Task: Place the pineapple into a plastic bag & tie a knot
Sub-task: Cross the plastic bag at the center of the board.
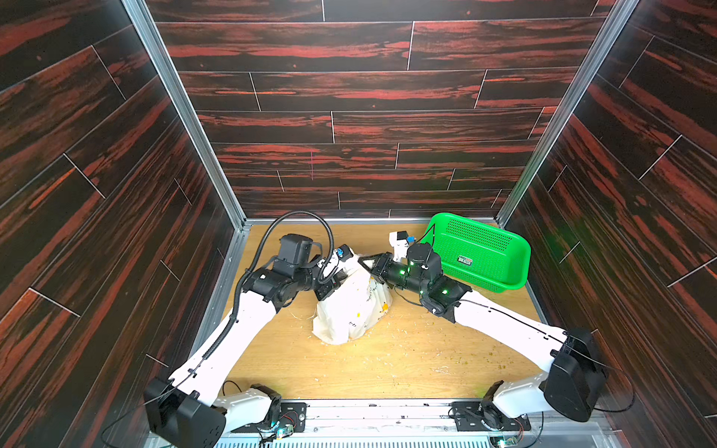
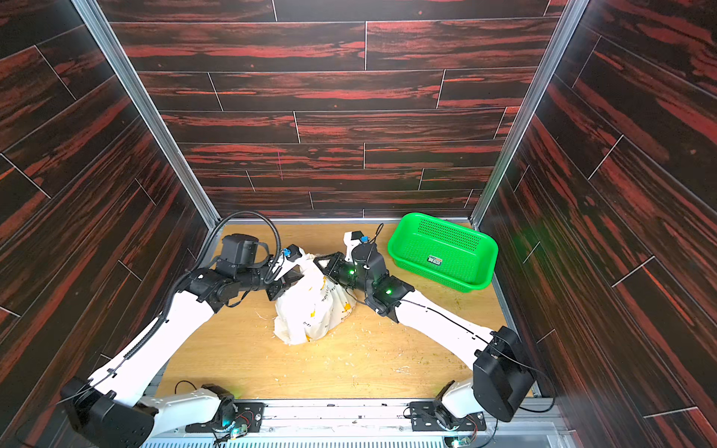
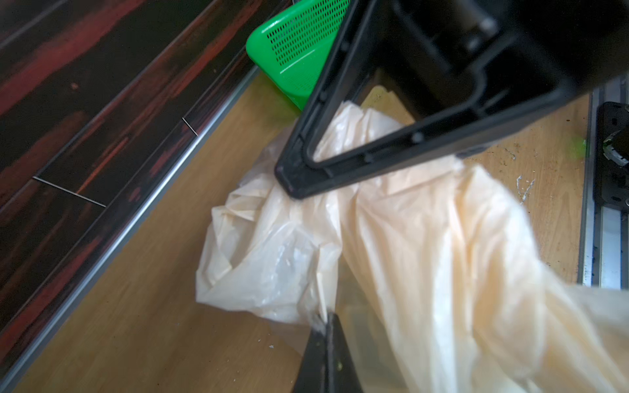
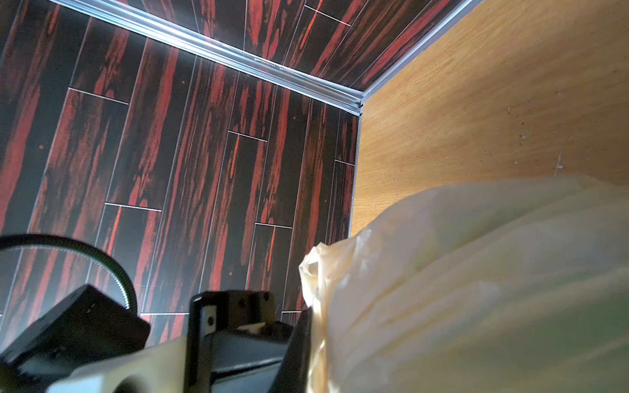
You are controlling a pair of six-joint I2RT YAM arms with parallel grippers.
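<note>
The plastic bag (image 1: 351, 310) sat in the middle of the table (image 1: 349, 372), with bare board in front and the green basket (image 1: 485, 252) in the far right corner, the left gripper (image 3: 323, 326) clenched on its plastic and the right gripper (image 1: 366, 263) at its neck — grip impossible to tell.

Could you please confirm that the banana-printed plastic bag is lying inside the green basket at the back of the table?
Not quite. The plastic bag lies on the wooden table, apart from the green basket, which stands at the back of the table. Both top views show this.

Nothing is legible: black lettering on the plastic bag (image 1: 349, 314), just under the right gripper (image 1: 366, 263), is too small to read, as is the sticker (image 1: 465, 260) in the green basket (image 1: 492, 240) beside it.
</note>
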